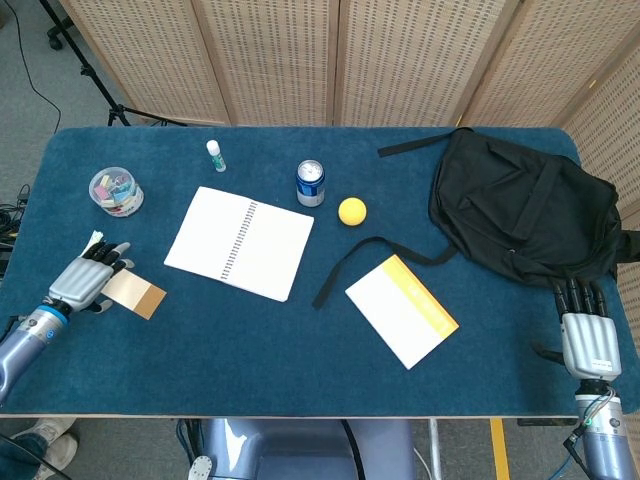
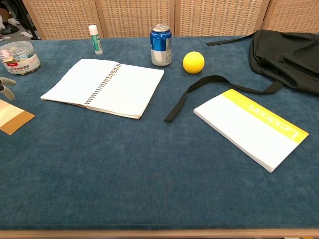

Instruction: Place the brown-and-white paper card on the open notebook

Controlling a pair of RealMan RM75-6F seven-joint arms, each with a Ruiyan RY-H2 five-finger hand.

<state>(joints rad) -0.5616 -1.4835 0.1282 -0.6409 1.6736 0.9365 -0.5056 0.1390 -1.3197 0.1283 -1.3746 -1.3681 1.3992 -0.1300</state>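
Head view. The card [image 1: 133,294] lies flat on the counter [image 1: 300,360] near its left edge, one brown end toward the middle of the counter, long axis running from about ten o'clock to four o'clock. The left hand [image 1: 84,281] rests over the card's other brown end; its fingers [image 1: 112,256] are extended and slightly spread, pointing toward one o'clock. Whether they are pressing or pinching the card cannot be told from here. The uncovered brown end lies at about four o'clock from the hand. The notebook [image 1: 240,243] lies open and bare at roughly two o'clock from the card, near but clear of it, with its spiral binding tilted a little off twelve-to-six. The right hand [image 1: 586,336] lies at the far right edge, fingers straight and holding nothing, just below the backpack [image 1: 520,210]. It is well apart from the card, so the left hand is plainly the nearer.

Chest view. Only one brown end of the card and part of its pale face show at the left frame edge, flat on the counter [image 2: 149,189]. Fingertips [image 2: 7,88] of the left hand enter just above it, apart from one another. The notebook [image 2: 104,87] sits at about two o'clock from the card. The right hand is outside this view.

Assessment: the card is not yet lifted, and the placement is judged not begun.
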